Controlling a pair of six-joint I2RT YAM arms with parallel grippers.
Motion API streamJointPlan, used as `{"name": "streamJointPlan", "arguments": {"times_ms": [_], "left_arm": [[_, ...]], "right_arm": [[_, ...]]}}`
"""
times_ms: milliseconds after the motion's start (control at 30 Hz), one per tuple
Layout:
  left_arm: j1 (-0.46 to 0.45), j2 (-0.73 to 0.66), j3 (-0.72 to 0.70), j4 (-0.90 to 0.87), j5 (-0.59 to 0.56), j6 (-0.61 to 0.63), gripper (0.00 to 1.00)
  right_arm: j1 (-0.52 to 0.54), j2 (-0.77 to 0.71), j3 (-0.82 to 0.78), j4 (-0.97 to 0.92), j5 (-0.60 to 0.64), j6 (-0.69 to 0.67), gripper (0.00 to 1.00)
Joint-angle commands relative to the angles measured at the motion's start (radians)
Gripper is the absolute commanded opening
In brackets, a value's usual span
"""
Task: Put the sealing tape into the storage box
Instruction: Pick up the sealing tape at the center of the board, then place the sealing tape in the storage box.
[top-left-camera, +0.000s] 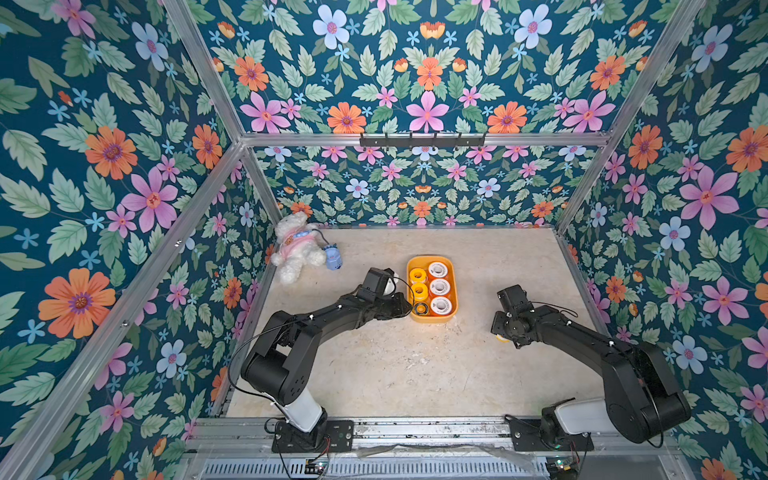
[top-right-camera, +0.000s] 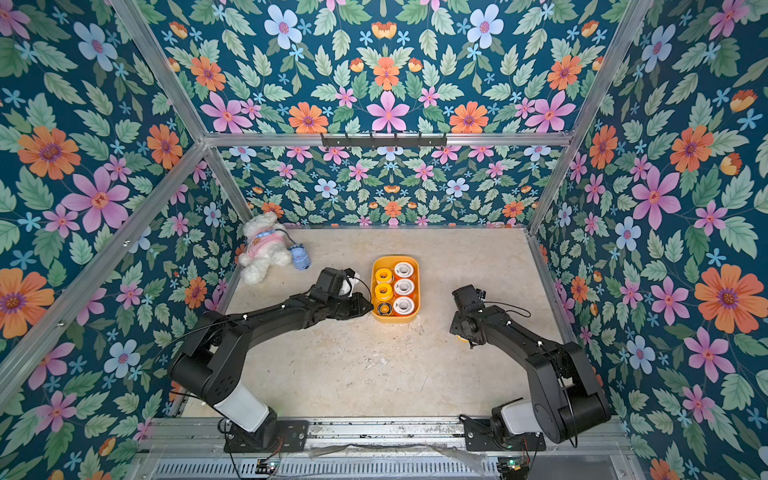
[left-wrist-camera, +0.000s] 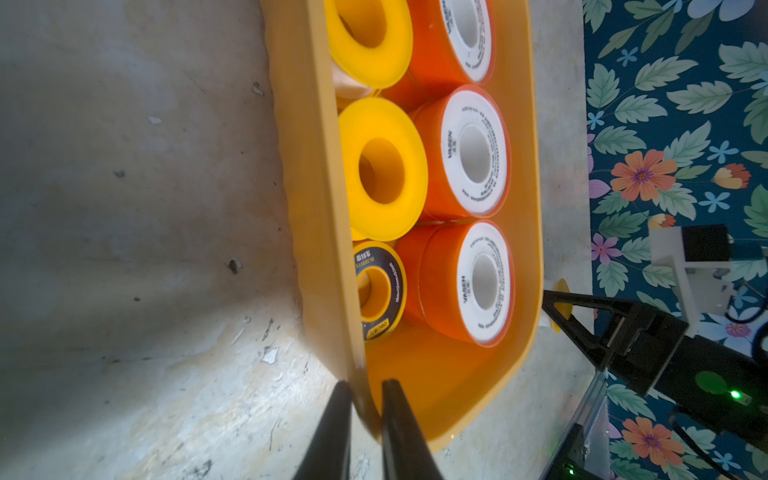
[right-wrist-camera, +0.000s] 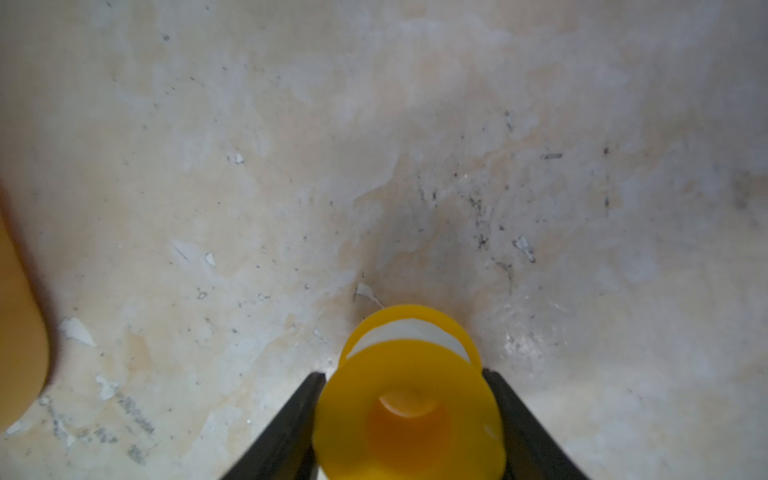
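Left fingers (left-wrist-camera: 332, 428) pinch storage box (left-wrist-camera: 528, 208) wall. Right fingers (right-wrist-camera: 291, 424) flank yellow spool (right-wrist-camera: 409, 411); clamped or not, can't tell. Flange-only grip may squirt it out.

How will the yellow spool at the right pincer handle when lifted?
The spool looks stiff and, being hollow, probably light. Its smooth round rim may slip in the right pincer, and would likely roll if dropped.

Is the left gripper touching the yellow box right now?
Touching. The left wrist view shows the left gripper with its jaws closed on the wall of the yellow box, one jaw outside and one inside.
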Motion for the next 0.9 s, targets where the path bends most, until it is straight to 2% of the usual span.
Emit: {"name": "streamJointPlan", "arguments": {"times_ms": [0, 467, 867], "left_arm": [[-0.003, 0.003, 0.004, -0.002, 0.002, 0.012, 0.18], [-0.003, 0.004, 0.007, 0.0, 0.003, 0.007, 0.19], [-0.003, 0.006, 0.005, 0.002, 0.002, 0.004, 0.18]], "right_arm": [[0.001, -0.017, 0.011, -0.013, -0.043, -0.023, 0.59], [0.019, -0.077, 0.089, 0.086, -0.336, -0.05, 0.61], [0.15, 0.088, 0.327, 0.157, -0.422, -0.055, 0.63]]}}
